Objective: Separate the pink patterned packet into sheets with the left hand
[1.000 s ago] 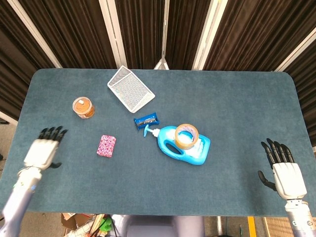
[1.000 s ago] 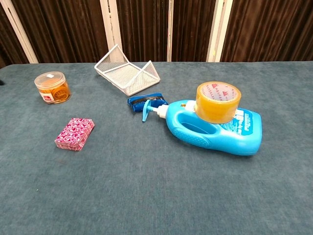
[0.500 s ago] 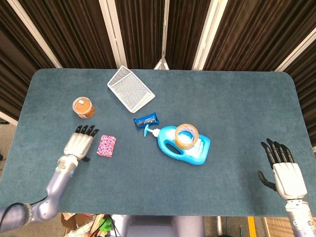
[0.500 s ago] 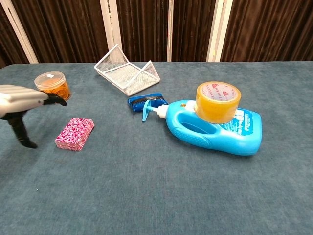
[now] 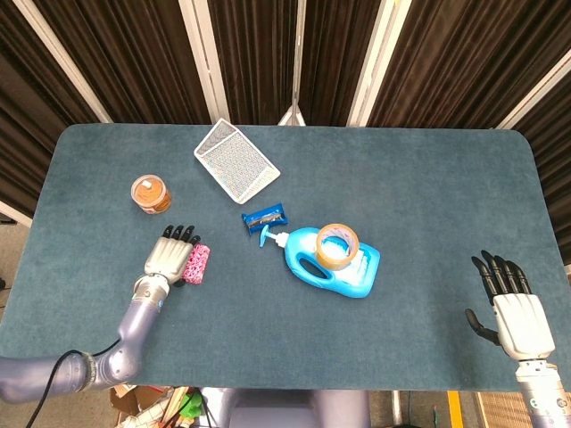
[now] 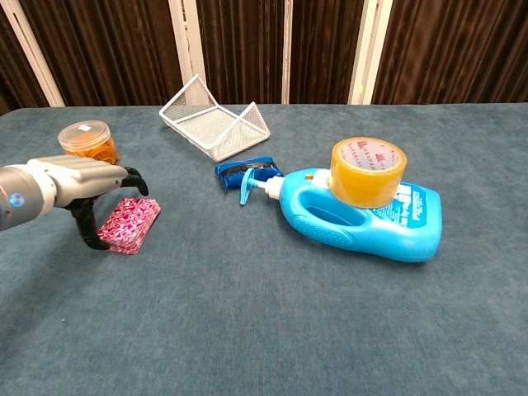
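Observation:
The pink patterned packet lies flat on the blue-green table left of centre. My left hand hovers over the packet's left side, palm down and fingers side by side, reaching across its top. The thumb hangs by the packet's near left edge, and I cannot see a grip on it. My right hand hovers at the table's front right edge with its fingers spread and nothing in it; the chest view does not show it.
An orange-filled clear jar stands just behind the left hand. A white mesh tray lies tipped at the back. A small blue object, a blue detergent bottle and a tape roll on it sit at centre.
My left hand has swept right from the table's left edge to the pink packet and now partly covers it. The packet and the right hand have not moved.

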`<control>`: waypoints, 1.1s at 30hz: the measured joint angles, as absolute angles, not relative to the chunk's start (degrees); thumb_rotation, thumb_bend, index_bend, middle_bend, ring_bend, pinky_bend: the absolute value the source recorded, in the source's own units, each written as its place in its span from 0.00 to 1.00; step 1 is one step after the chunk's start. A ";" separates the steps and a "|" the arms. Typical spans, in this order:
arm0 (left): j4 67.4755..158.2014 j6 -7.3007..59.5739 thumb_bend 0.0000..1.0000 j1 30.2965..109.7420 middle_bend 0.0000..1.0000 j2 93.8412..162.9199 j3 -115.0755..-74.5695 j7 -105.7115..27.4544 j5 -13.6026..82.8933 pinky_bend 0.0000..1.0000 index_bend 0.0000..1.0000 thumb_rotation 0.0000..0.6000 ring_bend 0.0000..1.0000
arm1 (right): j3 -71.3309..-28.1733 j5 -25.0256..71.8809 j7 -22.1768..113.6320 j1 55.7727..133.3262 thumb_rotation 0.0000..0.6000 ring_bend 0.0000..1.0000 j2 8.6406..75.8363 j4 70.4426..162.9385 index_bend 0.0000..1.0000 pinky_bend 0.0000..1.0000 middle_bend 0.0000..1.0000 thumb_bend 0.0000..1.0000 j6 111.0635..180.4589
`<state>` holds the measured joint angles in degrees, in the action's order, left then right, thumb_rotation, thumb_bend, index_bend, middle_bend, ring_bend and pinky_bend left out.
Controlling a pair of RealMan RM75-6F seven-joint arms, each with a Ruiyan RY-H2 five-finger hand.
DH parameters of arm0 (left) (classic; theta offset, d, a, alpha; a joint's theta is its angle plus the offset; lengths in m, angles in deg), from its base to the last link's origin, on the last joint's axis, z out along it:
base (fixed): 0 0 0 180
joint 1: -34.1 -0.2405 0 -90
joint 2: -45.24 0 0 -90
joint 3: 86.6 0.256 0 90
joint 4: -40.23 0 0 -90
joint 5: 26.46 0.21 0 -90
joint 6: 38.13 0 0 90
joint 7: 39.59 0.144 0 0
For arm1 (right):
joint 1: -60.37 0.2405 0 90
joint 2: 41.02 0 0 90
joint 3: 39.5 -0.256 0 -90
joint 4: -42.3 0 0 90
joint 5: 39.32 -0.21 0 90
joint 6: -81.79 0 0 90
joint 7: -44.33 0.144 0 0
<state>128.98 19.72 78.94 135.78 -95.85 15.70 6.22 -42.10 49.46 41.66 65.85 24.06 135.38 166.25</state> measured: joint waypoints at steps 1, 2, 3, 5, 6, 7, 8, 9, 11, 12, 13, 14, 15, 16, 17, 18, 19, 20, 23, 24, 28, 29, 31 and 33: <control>128.61 19.76 0.39 79.22 0.00 136.18 -95.82 15.43 5.95 0.00 0.34 1.00 0.00 | -42.08 49.46 41.69 65.84 1.00 0.00 24.05 135.37 0.00 0.09 0.00 0.36 166.25; 128.38 19.80 0.40 79.39 0.00 136.44 -95.82 15.18 5.84 0.00 0.38 1.00 0.00 | -42.08 49.46 41.69 65.85 1.00 0.00 24.05 135.37 0.00 0.09 0.00 0.36 166.23; 128.22 19.91 0.41 79.50 0.00 136.64 -95.82 14.90 5.83 0.00 0.43 1.00 0.00 | -42.09 49.45 41.69 65.84 1.00 0.00 24.04 135.38 0.00 0.09 0.00 0.36 166.26; 127.97 20.30 0.43 79.62 0.00 137.07 -95.77 14.11 6.25 0.00 0.48 1.00 0.00 | -42.11 49.41 41.69 65.86 1.00 0.00 24.04 135.38 0.00 0.09 0.00 0.36 166.23; 127.91 20.50 0.43 79.63 0.00 137.20 -95.68 13.72 6.57 0.00 0.50 1.00 0.00 | -42.11 49.42 41.69 65.86 1.00 0.00 24.03 135.40 0.00 0.09 0.00 0.36 166.23; 127.87 20.76 0.44 79.63 0.00 137.29 -95.48 13.25 7.00 0.00 0.51 1.00 0.00 | -42.11 49.44 41.69 65.86 1.00 0.00 24.03 135.40 0.00 0.09 0.00 0.36 166.26; 127.89 20.91 0.44 79.62 0.00 137.29 -95.35 12.93 7.30 0.00 0.52 1.00 0.00 | -42.10 49.48 41.71 65.85 1.00 0.00 24.03 135.40 0.00 0.09 0.00 0.36 166.30; 127.95 21.03 0.44 79.59 0.00 137.24 -95.24 12.57 7.57 0.00 0.53 1.00 0.00 | -42.08 49.55 41.69 65.84 1.00 0.00 24.06 135.38 0.00 0.09 0.00 0.36 166.36; 128.59 21.31 0.44 79.44 0.00 136.81 -95.13 11.59 8.23 0.00 0.54 1.00 0.00 | -42.06 49.60 41.64 65.82 1.00 0.00 24.10 135.36 0.00 0.09 0.00 0.36 166.39; 129.15 21.42 0.44 79.35 0.00 136.48 -95.11 11.13 8.60 0.00 0.54 1.00 0.00 | -42.04 49.62 41.59 65.82 1.00 0.00 24.13 135.35 0.00 0.09 0.00 0.36 166.41; 130.03 21.57 0.44 79.23 0.00 135.95 -95.08 10.49 9.18 0.00 0.55 1.00 0.00 | -42.04 49.61 41.57 65.81 1.00 0.00 24.15 135.36 0.00 0.09 0.00 0.36 166.41; 130.80 21.70 0.44 79.16 0.00 135.51 -95.07 10.03 9.68 0.00 0.55 1.00 0.00 | -42.03 49.60 41.55 65.81 1.00 0.00 24.17 135.38 0.00 0.09 0.00 0.36 166.39; 131.67 21.82 0.44 79.08 0.00 135.02 -95.06 9.60 10.19 0.00 0.55 1.00 0.00 | -42.01 49.60 41.57 65.82 1.00 0.00 24.16 135.45 0.00 0.09 0.00 0.36 166.37; 132.94 21.99 0.44 79.00 0.00 134.35 -95.01 9.07 10.85 0.00 0.55 1.00 0.00 | -42.01 49.60 41.56 65.82 1.00 0.00 24.15 135.49 0.00 0.09 0.00 0.36 166.36; 133.93 22.11 0.44 78.95 0.00 133.85 -94.96 8.71 11.34 0.00 0.55 1.00 0.00 | -42.01 49.62 41.52 65.82 1.00 0.00 24.13 135.51 0.00 0.09 0.00 0.36 166.37; 134.95 22.22 0.44 78.92 0.00 133.38 -94.89 8.39 11.86 0.00 0.55 1.00 0.00 | -42.02 49.60 41.48 65.82 1.00 0.00 24.12 135.55 0.00 0.09 0.00 0.36 166.38; 136.28 22.36 0.44 78.91 0.00 132.77 -94.75 8.03 12.53 0.00 0.55 1.00 0.00 | -42.04 49.55 41.47 65.83 1.00 0.00 24.13 135.56 0.00 0.09 0.00 0.36 166.36; 137.19 22.46 0.44 78.92 0.00 132.38 -94.62 7.81 12.99 0.00 0.55 1.00 0.00 | -42.06 49.49 41.46 65.84 1.00 0.00 24.14 135.57 0.00 0.09 0.00 0.36 166.33; 139.24 22.72 0.44 79.09 0.00 131.67 -93.98 7.44 14.19 0.00 0.55 1.00 0.00 | -42.08 49.44 41.36 65.81 1.00 0.00 24.19 135.56 0.00 0.09 0.00 0.36 166.37; 139.58 22.76 0.44 79.19 0.00 131.65 -93.75 7.45 14.34 0.00 0.55 1.00 0.00 | -42.08 49.44 41.36 65.80 1.00 0.00 24.19 135.56 0.00 0.09 0.00 0.36 166.40; 140.39 22.79 0.44 79.82 0.00 132.60 -92.76 7.95 14.53 0.00 0.54 1.00 0.00 | -42.09 49.47 41.52 65.71 1.00 0.00 24.23 135.47 0.00 0.09 0.00 0.36 166.61; 140.44 22.76 0.44 79.96 0.00 132.95 -92.56 8.08 14.51 0.00 0.53 1.00 0.00 | -42.11 49.48 41.59 65.70 1.00 0.00 24.22 135.49 0.00 0.09 0.00 0.36 166.66; 140.40 22.68 0.44 80.33 0.00 133.93 -92.07 8.45 14.38 0.00 0.53 1.00 0.00 | -42.20 49.46 41.75 65.70 1.00 0.00 24.23 135.51 0.00 0.09 0.00 0.36 166.75; 140.18 22.60 0.43 80.66 0.00 134.86 -91.67 8.79 14.15 0.00 0.50 1.00 0.00 | -42.28 49.43 42.03 65.68 1.00 0.00 24.23 135.47 0.00 0.09 0.00 0.36 166.87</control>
